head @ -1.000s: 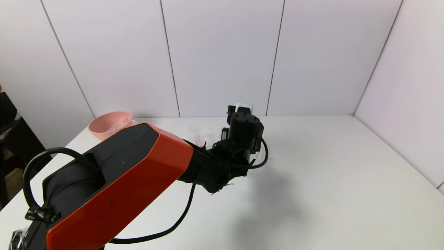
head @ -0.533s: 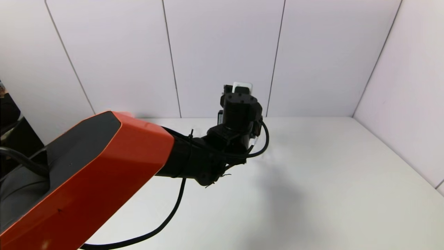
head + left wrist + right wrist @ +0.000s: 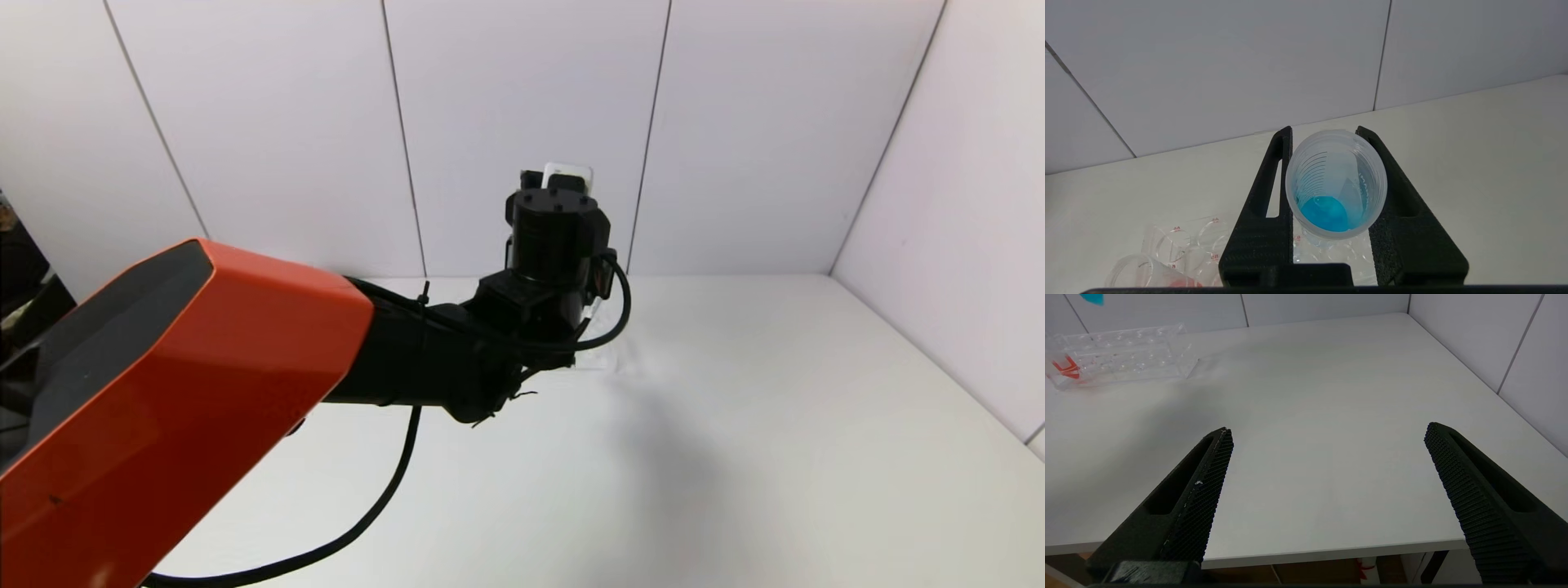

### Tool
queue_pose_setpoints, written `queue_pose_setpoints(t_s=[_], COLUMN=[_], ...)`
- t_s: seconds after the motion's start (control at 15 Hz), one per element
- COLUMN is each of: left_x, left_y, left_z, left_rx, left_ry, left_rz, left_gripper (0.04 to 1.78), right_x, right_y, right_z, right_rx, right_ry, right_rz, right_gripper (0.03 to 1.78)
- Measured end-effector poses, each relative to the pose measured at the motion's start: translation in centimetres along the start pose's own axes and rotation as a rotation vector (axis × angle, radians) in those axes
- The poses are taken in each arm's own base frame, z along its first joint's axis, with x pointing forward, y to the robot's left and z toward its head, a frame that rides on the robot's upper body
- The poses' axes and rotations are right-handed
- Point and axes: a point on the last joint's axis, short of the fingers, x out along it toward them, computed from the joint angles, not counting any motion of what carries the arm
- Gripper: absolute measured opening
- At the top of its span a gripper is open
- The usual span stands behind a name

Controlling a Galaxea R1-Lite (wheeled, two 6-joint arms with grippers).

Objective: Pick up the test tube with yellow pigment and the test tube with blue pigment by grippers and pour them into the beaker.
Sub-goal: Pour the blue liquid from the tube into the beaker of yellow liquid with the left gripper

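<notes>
My left gripper (image 3: pixel 1323 130) is shut on the test tube with blue pigment (image 3: pixel 1331 175), a clear graduated tube held upright. I look down its open mouth at bright blue liquid at the bottom. It hangs above the clear tube rack (image 3: pixel 1180 241). In the head view the orange left arm (image 3: pixel 180 367) is raised over the table's back middle, and its wrist (image 3: pixel 555 245) hides the jaws and tube. The tube's blue end (image 3: pixel 1093 298) also shows in the right wrist view. My right gripper (image 3: pixel 1327 428) is open and empty above the table's front edge. The yellow tube and the beaker are out of view.
The rack (image 3: pixel 1122 355) lies on the white table (image 3: pixel 775 408) towards the back. A tube with orange-red liquid (image 3: pixel 1151 275) stands in one end of it. Walls close off the table at the back and on the right.
The left arm has risen and its wrist has moved up. The pink bowl and the rack, seen earlier in the head view, are now hidden behind the arm.
</notes>
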Motion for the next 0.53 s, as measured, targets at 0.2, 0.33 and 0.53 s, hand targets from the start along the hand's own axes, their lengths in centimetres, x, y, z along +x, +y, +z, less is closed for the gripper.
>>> queue_pose_setpoints(t_s=[0.2,0.33,0.53], left_x=[-0.9,-1.8,-3.4], left_y=[0.8,1.8,4.4], left_z=[2.1,3.9,6.6], left_rx=[0.0,-0.004,0.003], left_ry=[-0.008,-0.015,-0.009], left_rz=[0.005,0.021,0.057], left_gripper=[0.53,0.53,0.53], right_x=[0.0,0.0,0.0], right_y=[0.0,0.0,0.0], right_z=[0.0,0.0,0.0], right_rx=[0.0,0.0,0.0], right_ry=[0.0,0.0,0.0], right_rz=[0.0,0.0,0.0], right_gripper=[1.71,1.71,1.71])
